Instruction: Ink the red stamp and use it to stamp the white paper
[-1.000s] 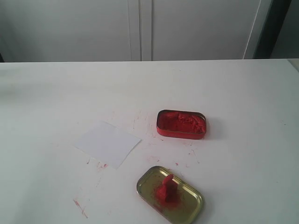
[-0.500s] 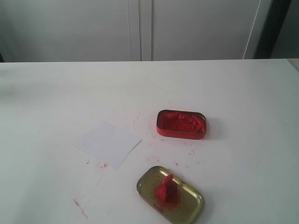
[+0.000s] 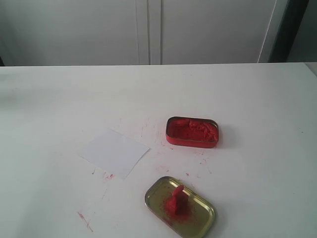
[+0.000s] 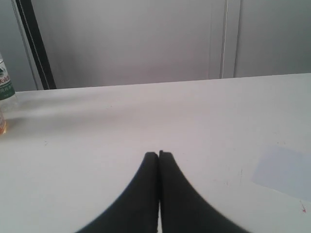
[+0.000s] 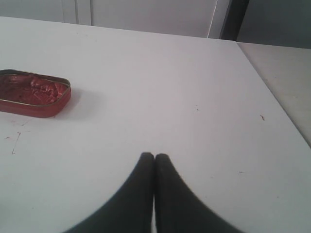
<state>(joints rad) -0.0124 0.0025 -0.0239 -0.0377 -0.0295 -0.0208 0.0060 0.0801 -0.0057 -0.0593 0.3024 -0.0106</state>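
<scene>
Red stamp (image 3: 178,201) on gold lid (image 3: 202,210), away from closed, empty left hand (image 4: 159,154), right hand (image 5: 154,156)

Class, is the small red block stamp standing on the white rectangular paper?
No, the red block stamp stands on the gold metal lid, apart from the white paper.

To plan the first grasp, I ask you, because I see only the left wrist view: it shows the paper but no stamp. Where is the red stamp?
Observer: The red stamp stands on the gold lid, at the near edge of the exterior view.
Operator: And where is the ink?
Observer: The red tin lies open beyond the lid, right of the white paper.
Operator: Is the right claw open?
Observer: No, the right claw is shut and holds nothing.
</scene>
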